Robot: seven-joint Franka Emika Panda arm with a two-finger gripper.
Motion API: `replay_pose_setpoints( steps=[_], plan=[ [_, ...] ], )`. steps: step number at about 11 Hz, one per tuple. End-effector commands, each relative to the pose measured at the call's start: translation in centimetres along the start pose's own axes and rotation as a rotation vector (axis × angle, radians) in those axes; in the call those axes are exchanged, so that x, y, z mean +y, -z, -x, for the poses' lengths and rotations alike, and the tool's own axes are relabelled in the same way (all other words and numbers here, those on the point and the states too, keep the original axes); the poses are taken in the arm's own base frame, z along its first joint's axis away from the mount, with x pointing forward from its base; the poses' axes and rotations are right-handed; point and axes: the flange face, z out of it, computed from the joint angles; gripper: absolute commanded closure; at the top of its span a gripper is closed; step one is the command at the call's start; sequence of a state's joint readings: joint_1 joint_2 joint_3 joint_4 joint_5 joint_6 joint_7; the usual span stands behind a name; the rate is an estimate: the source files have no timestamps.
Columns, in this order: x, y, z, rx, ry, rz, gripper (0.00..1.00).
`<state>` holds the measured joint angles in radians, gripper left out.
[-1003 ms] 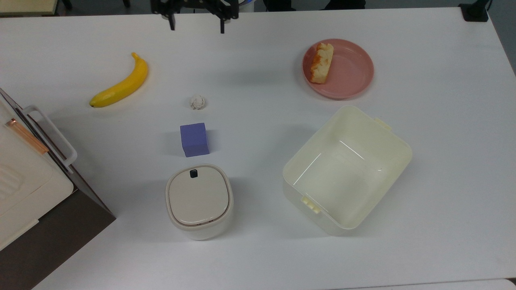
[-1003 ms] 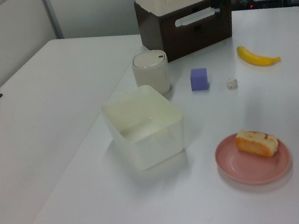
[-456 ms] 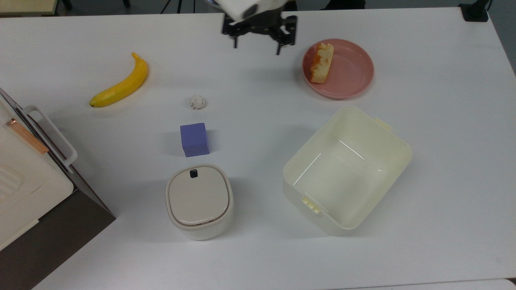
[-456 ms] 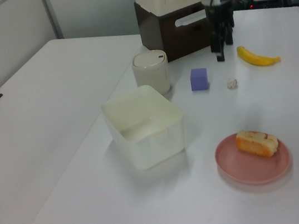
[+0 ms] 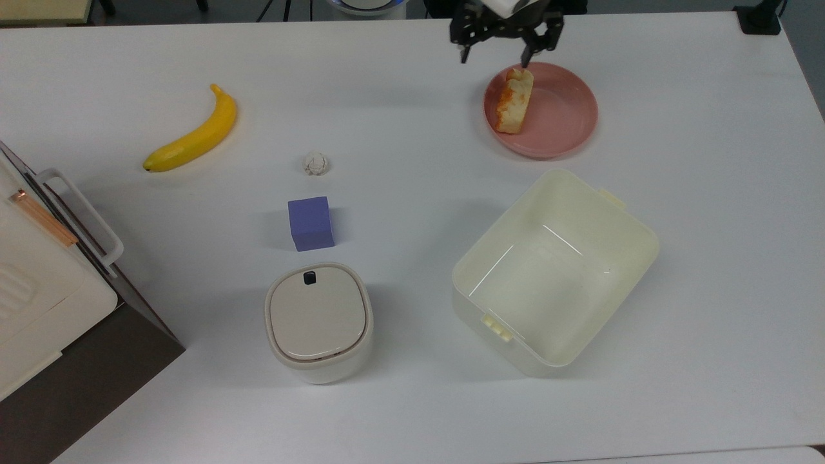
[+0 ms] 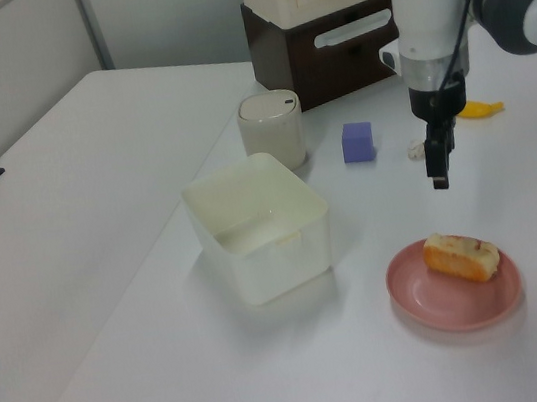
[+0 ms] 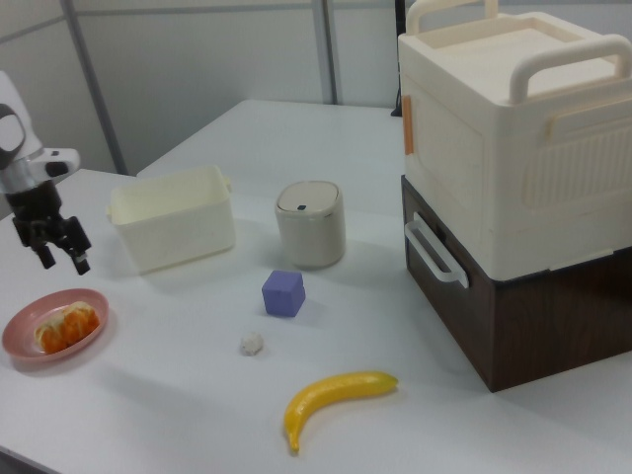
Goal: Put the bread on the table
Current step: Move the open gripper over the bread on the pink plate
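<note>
In the top view, going left to right, a white storage box on a brown base (image 5: 38,303) sat at the left edge of the table (image 5: 399,412). Next came a yellow banana (image 5: 193,134), then a tiny whitish ball (image 5: 316,163), a purple cube (image 5: 310,223) and a lidded beige canister (image 5: 318,321). Further right stood an open cream bin (image 5: 555,270). Above it in the top view, the pink plate (image 5: 561,113) held the bread (image 5: 514,100). The bread lay on the plate's left part, its long axis running nearly up and down the top view, tilted a little, its upper end toward the table's far edge. The gripper (image 5: 496,57) hung above the plate's upper left rim, fingers spread apart and holding nothing. One fingertip (image 5: 526,62) appeared just over the bread's upper end. The left view showed the gripper (image 6: 437,171) well above the bread (image 6: 461,255).
</note>
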<state>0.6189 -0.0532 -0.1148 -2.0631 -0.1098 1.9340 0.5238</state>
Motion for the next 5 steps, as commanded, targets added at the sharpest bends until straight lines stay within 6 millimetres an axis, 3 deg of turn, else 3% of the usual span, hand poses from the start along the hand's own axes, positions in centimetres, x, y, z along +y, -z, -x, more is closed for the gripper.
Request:
replay_pose_setpoints(
  steps=[1,3,5],
  plan=[
    [-4.4,-1.2,2.4,0.041,0.016,0.000,0.00],
    [-7.9,-4.1,3.0,0.039,0.030,0.019,0.00],
    [-8.8,-7.2,2.6,0.010,0.048,0.063,0.00]
  ],
)
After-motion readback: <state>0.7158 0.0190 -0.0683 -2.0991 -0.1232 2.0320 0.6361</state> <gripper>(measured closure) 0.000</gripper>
